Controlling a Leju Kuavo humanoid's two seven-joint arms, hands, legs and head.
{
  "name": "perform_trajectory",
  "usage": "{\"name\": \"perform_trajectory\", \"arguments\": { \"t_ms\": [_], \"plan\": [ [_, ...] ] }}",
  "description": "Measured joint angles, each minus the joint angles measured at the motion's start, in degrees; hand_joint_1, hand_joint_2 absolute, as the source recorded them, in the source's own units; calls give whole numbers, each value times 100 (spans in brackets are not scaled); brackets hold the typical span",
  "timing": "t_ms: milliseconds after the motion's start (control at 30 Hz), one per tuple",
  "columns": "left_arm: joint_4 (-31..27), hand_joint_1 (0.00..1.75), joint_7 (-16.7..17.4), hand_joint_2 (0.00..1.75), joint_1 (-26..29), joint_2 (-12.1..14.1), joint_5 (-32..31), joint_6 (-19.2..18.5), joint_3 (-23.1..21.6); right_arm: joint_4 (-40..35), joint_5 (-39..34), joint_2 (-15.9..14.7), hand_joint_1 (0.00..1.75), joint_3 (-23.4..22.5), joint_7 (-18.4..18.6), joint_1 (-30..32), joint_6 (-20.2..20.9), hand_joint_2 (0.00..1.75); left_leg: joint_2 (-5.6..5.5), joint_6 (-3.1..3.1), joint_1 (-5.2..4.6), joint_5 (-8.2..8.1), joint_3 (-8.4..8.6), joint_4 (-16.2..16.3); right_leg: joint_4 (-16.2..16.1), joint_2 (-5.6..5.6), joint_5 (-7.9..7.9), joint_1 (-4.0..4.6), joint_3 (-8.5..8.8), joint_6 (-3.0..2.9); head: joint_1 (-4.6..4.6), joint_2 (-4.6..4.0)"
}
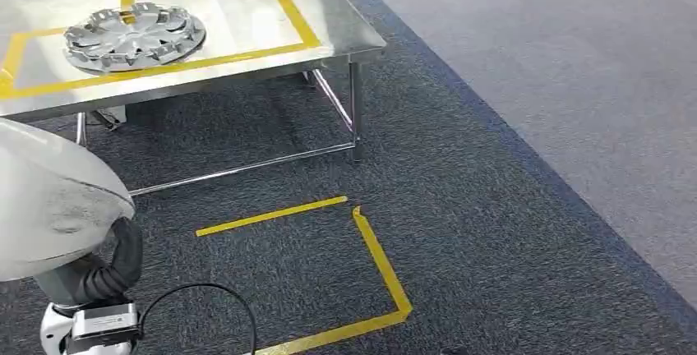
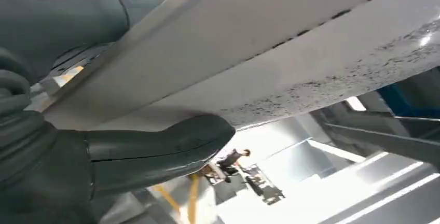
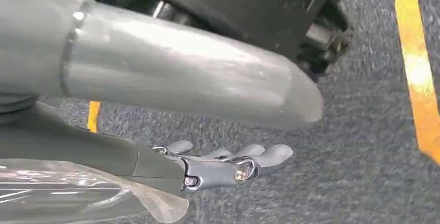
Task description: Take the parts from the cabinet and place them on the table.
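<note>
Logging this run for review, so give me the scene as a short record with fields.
table: steel table marked with yellow tape
part on table: silver wheel cover inside the taped outline
left hand: left hand holds a large pale panel
right hand: right hand over the carpet, fingers extended, holding nothing visible
floor: yellow taped corner on dark carpet
</note>
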Motion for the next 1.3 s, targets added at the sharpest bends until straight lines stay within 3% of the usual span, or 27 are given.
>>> {"name": "perform_trajectory", "arguments": {
  "t_ms": [33, 67, 100, 167, 200, 267, 300, 333, 367, 400, 500, 533, 567, 600, 667, 733, 800, 833, 867, 900, 1033, 1067, 1100, 1133, 1200, 1233, 1300],
  "plan": [
    [-13, 175, -42, 175, 7, -9, -15, 37, 0, -13, 9, 0, 0, 0, 9, 6, 2, 0, -69, 35, 91, 45, 72, -94, 4, 75, -63, -23, -43, 39, 0, 0],
    [-28, 175, -101, 175, 2, -20, 7, 83, 2, -13, 13, 0, 0, 2, 4, -5, 13, 0, -123, 54, 100, 49, 102, -131, 183, 439, -178, -27, -81, 59, 57, 0],
    [-37, 175, -166, 175, -17, -33, 106, 109, 2, -13, 15, 0, 0, 2, 15, -4, 13, 0, -190, 69, 111, 55, 99, -130, 586, 636, -382, -38, -278, 69, 79, 0],
    [-42, 175, -230, 175, -16, -70, 307, 111, 4, -13, 24, 0, 0, 2, 33, 18, 17, 0, -338, 79, 115, 48, 97, -128, 1529, 757, -724, -41, -803, 89, 92, 0],
    [-44, 175, -238, 175, -16, -77, 367, 111, 4, -13, 24, 0, 0, 2, 48, 28, 18, 0, -419, 80, 115, 46, 101, -126, 1796, 766, -737, -40, -988, 97, 85, 0],
    [-44, 175, -238, 175, -14, -83, 422, 111, 4, -11, 26, 0, 0, 2, 55, 61, 20, 0, -609, 73, 116, 41, 122, -122, 1467, 780, -315, -41, -966, 90, 87, 0],
    [-44, 175, -238, 175, -14, -90, 426, 111, 9, -11, 26, -2, 0, 0, 57, 56, 17, 0, -701, 61, 121, 32, 135, -115, 977, 814, 8, -44, -782, 82, 88, 0],
    [-44, 175, -238, 175, -14, -98, 426, 109, 9, -13, 26, -4, 0, 0, 57, 48, 17, 0, -771, 38, 130, 18, 143, -102, 441, 951, 298, -56, -562, 71, 92, 0],
    [-44, 175, -238, 175, -16, -103, 426, 107, 11, -7, 26, -4, 0, 2, 59, 46, 17, 0, -817, 12, 132, 2, 127, -86, 176, 1278, 312, -84, -461, 58, 96, 0],
    [-44, 175, -238, 175, -21, -105, 426, 103, 11, -4, 26, -2, 0, 2, 63, 42, 22, 0, -898, -26, 100, -20, 89, -14, 39, 1309, 273, -113, -367, 40, 87, 0],
    [-44, 175, -234, 175, 1, -105, 420, 96, 11, -7, 31, -4, 0, 0, 70, 38, 22, 0, -1079, -141, 159, 34, 50, -75, 63, 1129, 282, -53, -340, -53, 90, 0],
    [-46, 175, -227, 175, 12, -103, 414, 96, 13, -7, 33, 5, 0, 0, 59, 36, 31, 0, -964, -158, 155, 4, 44, -30, 29, 1040, 303, -93, -319, -99, 85, 0],
    [-50, 175, -210, 175, 7, -103, 380, 98, 18, -7, 35, 4, 0, -2, 44, 36, 33, 0, -664, -195, 114, -92, -10, 104, 29, 979, 295, -91, -305, -124, 50, 0],
    [-48, 175, -186, 175, -4, -103, 319, 105, 17, -7, 39, 7, 0, -2, 35, 37, 35, 0, -487, -222, 120, -277, -152, 409, 29, 904, 275, -83, -289, -160, 17, 0],
    [-48, 175, -136, 175, 0, -103, 182, 146, 20, -7, 39, 4, 0, 0, 31, 68, 37, 0, -362, -260, 142, -691, -596, 1337, 29, 708, 243, -67, -269, -192, 24, 0],
    [-44, 175, -103, 175, 15, -112, 112, 159, 44, -7, 33, 4, 0, -2, 33, 77, 37, 0, -339, -263, 160, -691, -743, 1635, 30, 534, 216, -59, -247, -192, 24, 0],
    [-44, 175, -98, 175, 23, -135, 59, 164, 92, -7, 31, 4, 0, -2, 33, 69, 37, 0, -284, -222, 157, -267, -422, 1004, 30, 386, 182, -44, -205, -182, 22, 0],
    [-44, 175, -98, 175, 22, -144, 57, 166, 107, -7, 31, 7, 0, -2, 33, 62, 37, 0, -162, -175, 136, -34, -158, 505, 30, 321, 160, -37, -172, -176, 24, 0],
    [-44, 175, -98, 175, 18, -151, 57, 170, 127, -7, 31, 11, 0, 0, 33, 61, 37, 0, 135, -102, 82, 45, 60, 70, 27, 261, 139, -30, -139, -158, 22, 0],
    [-44, 175, -92, 175, 9, -162, 55, 170, 133, -7, 30, 13, 0, -2, 31, 68, 37, 0, 259, -72, 11, -46, 112, -26, 36, 205, 109, 19, -138, -111, 24, 0],
    [-44, 175, -90, 175, 42, -186, 37, 183, 177, -13, 28, 13, 0, -2, 39, 25, 35, 0, -48, 30, 57, 1, 115, -106, -23, -16, 50, 20, -38, 9, 22, 0],
    [-44, 175, -90, 175, 46, -201, -2, 190, 181, -13, 28, 13, 0, 0, 42, 19, 39, 0, -96, 43, 85, 26, 144, -143, 65, 364, -22, -3, -90, 45, 67, 0],
    [-44, 175, -90, 175, 27, -206, -28, 192, 183, -13, 28, 13, 0, 0, 46, 18, 37, 0, -156, 64, 101, 28, 140, -144, 330, 606, -191, -19, -210, 47, 77, 0],
    [-44, 175, -90, 175, 19, -216, -67, 192, 184, -13, 28, 13, 0, 0, 55, 28, 37, 0, -227, 81, 106, 31, 130, -142, 748, 714, -393, -30, -416, 53, 92, 0],
    [-42, 175, -68, 175, 23, -225, -113, 190, 184, -11, 28, 13, 0, 0, 74, 54, 37, 0, -385, 92, 104, 26, 128, -135, 1617, 770, -684, -31, -895, 70, 92, 0],
    [-37, 175, -37, 175, 24, -225, -111, 190, 186, -11, 28, 13, 0, -2, 85, 69, 28, 0, -479, 91, 105, 26, 134, -134, 1738, 772, -625, -31, -1013, 79, 94, 0],
    [-33, 175, -53, 175, 24, -241, -87, 190, 188, -11, 28, 13, 0, -4, 107, 75, -26, 0, -662, 82, 113, 19, 150, -128, 1185, 788, -136, -39, -859, 78, 94, 0]
  ]
}}
